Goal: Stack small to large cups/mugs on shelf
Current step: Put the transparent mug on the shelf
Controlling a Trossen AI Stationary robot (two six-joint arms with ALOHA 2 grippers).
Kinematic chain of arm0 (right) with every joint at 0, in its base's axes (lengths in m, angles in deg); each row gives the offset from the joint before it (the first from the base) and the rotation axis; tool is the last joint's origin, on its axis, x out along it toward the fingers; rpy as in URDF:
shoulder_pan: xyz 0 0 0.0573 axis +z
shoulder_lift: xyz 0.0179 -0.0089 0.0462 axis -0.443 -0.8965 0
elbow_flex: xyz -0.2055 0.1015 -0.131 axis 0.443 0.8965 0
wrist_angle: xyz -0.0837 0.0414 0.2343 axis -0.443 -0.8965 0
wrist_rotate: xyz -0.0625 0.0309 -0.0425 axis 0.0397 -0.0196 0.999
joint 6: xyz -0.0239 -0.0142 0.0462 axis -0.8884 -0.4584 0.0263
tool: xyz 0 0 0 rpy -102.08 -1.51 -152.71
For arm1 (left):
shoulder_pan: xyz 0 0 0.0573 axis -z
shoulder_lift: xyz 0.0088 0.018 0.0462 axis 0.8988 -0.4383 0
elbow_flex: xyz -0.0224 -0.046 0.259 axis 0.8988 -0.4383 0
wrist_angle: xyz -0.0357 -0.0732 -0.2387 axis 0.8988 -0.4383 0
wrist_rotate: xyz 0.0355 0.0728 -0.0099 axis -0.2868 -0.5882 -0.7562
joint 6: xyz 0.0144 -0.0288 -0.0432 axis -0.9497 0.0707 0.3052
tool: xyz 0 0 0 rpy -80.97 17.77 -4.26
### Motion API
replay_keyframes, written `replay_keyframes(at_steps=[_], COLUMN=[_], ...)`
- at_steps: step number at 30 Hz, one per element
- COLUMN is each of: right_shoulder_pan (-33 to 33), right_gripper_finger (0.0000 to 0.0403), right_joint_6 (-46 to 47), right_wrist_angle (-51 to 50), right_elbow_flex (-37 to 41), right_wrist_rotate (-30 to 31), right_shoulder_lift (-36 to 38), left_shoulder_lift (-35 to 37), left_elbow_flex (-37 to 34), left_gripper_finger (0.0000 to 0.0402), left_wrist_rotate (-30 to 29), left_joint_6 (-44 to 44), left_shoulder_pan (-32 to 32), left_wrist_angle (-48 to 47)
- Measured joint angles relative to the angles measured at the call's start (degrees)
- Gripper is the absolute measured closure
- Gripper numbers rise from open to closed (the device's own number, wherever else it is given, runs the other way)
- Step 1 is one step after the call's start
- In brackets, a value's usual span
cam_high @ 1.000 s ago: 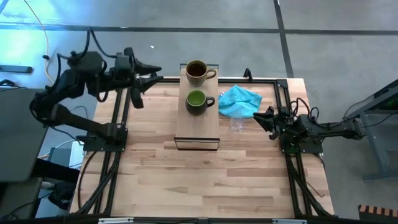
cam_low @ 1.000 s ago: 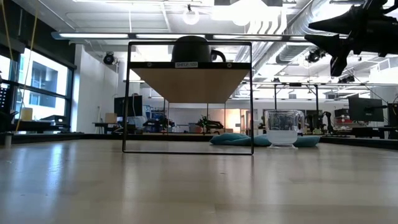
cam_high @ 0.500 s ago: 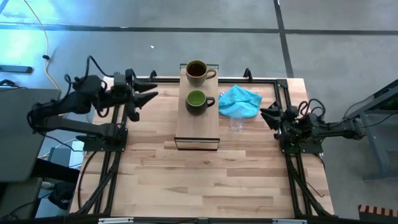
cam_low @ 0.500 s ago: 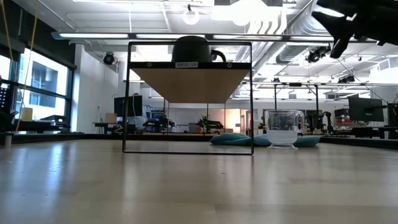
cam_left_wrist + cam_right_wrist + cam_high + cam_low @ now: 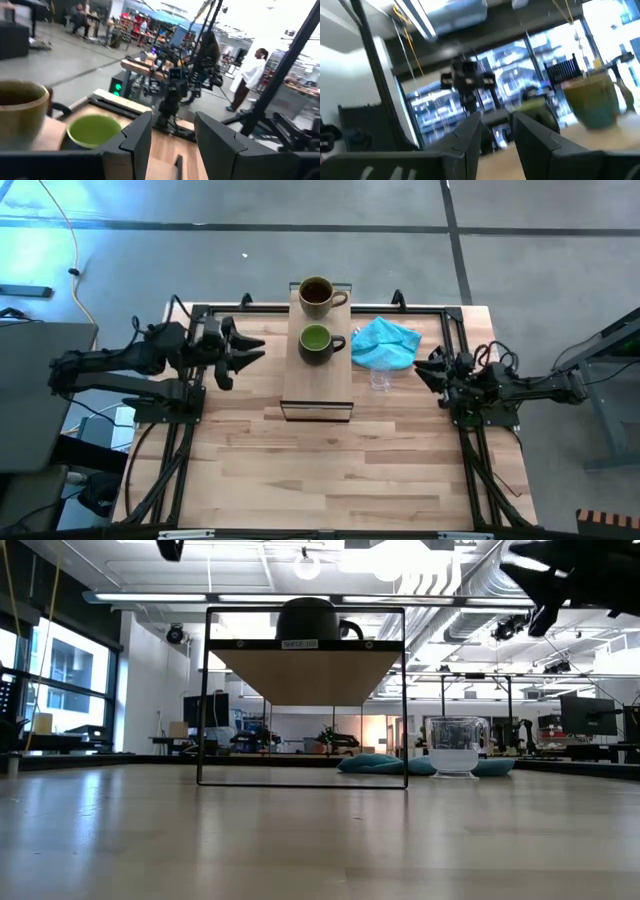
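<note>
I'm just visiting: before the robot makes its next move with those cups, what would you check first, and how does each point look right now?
1. Brown-tan mug upright on the shelf: ok.
2. Dark green mug upright on the shelf, beside the brown one: ok.
3. Clear glass cup on the shelf: not ok; it stands on the table next to the turquoise cloth.
4. Left gripper open and empty: ok.
5. Right gripper empty, close to the glass: ok.
6. Free shelf space in front of the green mug: ok.
</note>
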Motion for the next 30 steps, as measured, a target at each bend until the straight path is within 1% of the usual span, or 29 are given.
replay_keyframes(at_steps=[3,8,14,16,19,22,25,30], right_shoulder_pan=[0.0,0.0,0.0,0.0,0.0,-0.05,-0.07,-0.07], right_gripper_finger=[0.0297,0.0297,0.0297,0.0297,0.0297,0.0297,0.0297,0.0297], right_joint_6=[2.01,5.72,6.2,8.75,14.37,19.04,24.14,32.49], right_wrist_angle=[-5.95,-14.93,-18.22,-19.99,-25.18,-28.69,-36.03,-46.26], right_elbow_flex=[0.0,0.0,0.0,0.0,-0.02,-1.1,-3.71,-8.1], right_wrist_rotate=[0.02,1.75,8.6,11.77,15.26,17.04,19.34,21.21], right_shoulder_lift=[0.0,-0.02,0.0,0.0,0.0,-0.81,-1.33,-2.57], left_shoulder_lift=[-0.02,0.0,-0.01,-0.01,-0.02,-0.02,-0.06,-0.06], left_elbow_flex=[-1.34,-2.78,-3.03,-3.03,-3.03,-3.03,-3.03,-3.03], left_gripper_finger=[0.0263,0.0263,0.0263,0.0263,0.0263,0.0263,0.0263,0.0263], left_wrist_rotate=[-1.41,-6.05,-10.43,-11.41,-12.85,-14.05,-14.36,-14.46], left_joint_6=[0.36,1.3,1.79,1.98,2.24,2.73,3.2,3.48], left_shoulder_pan=[2.35,6.73,10.18,11.03,12.18,13.1,13.44,13.4], left_wrist_angle=[-0.25,-0.47,-0.79,-0.86,-0.94,-1.0,-1.1,-1.2])
